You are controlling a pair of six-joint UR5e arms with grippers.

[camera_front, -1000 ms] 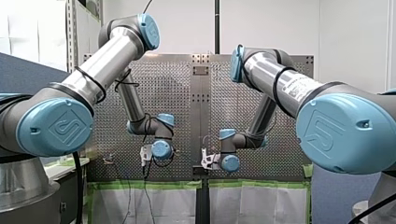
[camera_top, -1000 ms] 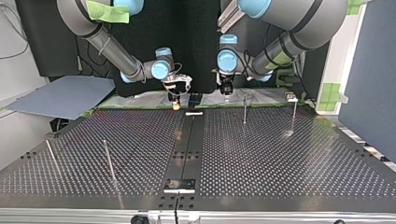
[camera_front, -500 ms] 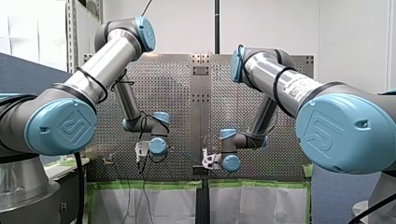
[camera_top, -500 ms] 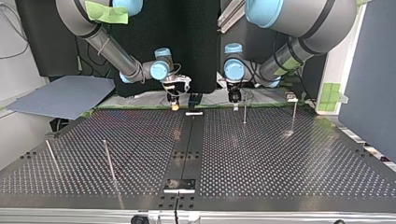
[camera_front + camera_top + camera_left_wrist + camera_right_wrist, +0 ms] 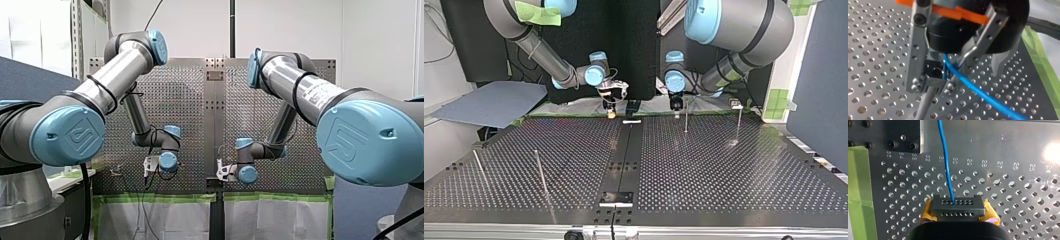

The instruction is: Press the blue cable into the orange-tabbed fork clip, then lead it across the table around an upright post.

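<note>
The blue cable (image 5: 946,162) runs out of a black connector block (image 5: 958,207), and my right gripper (image 5: 958,216) is shut on that block with its yellow pads (image 5: 991,214). In the top view this gripper (image 5: 611,111) hangs low at the table's far edge, near the middle. My left gripper (image 5: 938,83) stands open, the orange-tabbed fork clip's metal prongs (image 5: 915,62) astride the blue cable (image 5: 978,92) on top of an upright post (image 5: 924,103). In the top view it (image 5: 676,103) hovers just beside the thin post (image 5: 685,120).
Other thin posts stand at the top view's right (image 5: 739,122) and near left (image 5: 540,172), (image 5: 480,170). A small white piece (image 5: 632,121) lies on the centre strip by the far edge. Green tape (image 5: 1045,65) lines the perforated table's border.
My left gripper has moved toward the top view's right, from beside the centre strip to the post. My right arm has stayed still with the connector.
</note>
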